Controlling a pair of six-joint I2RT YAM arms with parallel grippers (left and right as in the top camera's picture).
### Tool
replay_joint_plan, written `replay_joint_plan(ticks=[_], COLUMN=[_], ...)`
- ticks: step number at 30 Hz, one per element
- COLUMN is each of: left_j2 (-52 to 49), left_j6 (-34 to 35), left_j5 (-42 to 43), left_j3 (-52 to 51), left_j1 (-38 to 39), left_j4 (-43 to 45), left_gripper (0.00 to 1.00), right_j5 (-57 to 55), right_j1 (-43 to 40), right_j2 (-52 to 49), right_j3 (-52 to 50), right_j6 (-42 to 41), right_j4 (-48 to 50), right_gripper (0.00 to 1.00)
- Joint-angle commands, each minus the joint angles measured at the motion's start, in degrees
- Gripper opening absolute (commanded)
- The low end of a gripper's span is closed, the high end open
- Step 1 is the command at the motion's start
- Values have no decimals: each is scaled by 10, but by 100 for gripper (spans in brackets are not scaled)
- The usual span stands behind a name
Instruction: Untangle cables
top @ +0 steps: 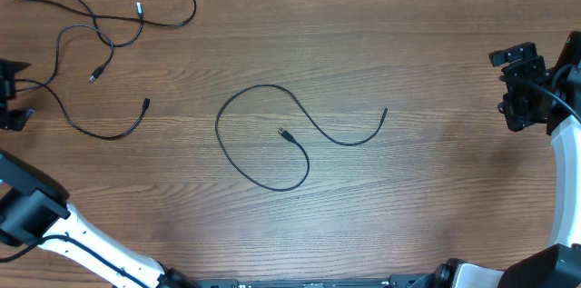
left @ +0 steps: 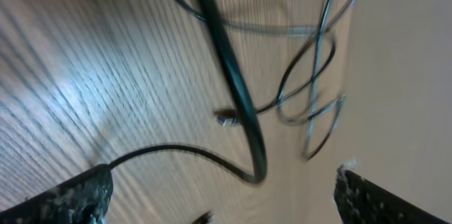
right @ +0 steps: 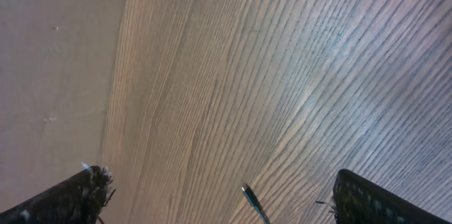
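My left hand (top: pixel 18 95) sits at the far left edge of the overhead frame, jaws spread wide. On its wrist camera the two fingertips (left: pixel 67 197) show only at the bottom corners, far apart. The left arm (top: pixel 91 238) comes in from the bottom left, a white link leading up to a black joint. My right hand (top: pixel 513 88) is at the upper right, jaws equally wide, its tips likewise at the bottom corners of its own wrist view. The right arm (top: pixel 567 174) climbs along the right edge.
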State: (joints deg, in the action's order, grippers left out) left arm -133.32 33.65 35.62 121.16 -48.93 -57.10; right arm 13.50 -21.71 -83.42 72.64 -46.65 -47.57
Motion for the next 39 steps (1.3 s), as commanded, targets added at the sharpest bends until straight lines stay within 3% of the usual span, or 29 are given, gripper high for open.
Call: replay_joint_plan(ticks=[1,9,15,24,35,39], left_j2=[-5,24,38,37,37,37], left_j6=[-143,-165,-221,-159,16,58], left_j5=[-27,-288,-269,-275,-320,-323], left_j3=[12,17,12,-58,-143,-150], left_j1=[12,12,21,83,163,189], left_j4=[-24,-132,-222,-240,-195,-188], left_gripper=[98,100,100,100,100,94], right_j5=[-6,-6,-6,-6,-6,-6], right_j1=[-1,-1,-1,-1,-1,-1], right_j2=[4,4,4,4,4,4], right_j3=[2,2,2,2,2,2], right_j6=[3,3,3,3,3,3], right_j4=[3,3,3,3,3,3], right_gripper=[100,100,100,100,100,100])
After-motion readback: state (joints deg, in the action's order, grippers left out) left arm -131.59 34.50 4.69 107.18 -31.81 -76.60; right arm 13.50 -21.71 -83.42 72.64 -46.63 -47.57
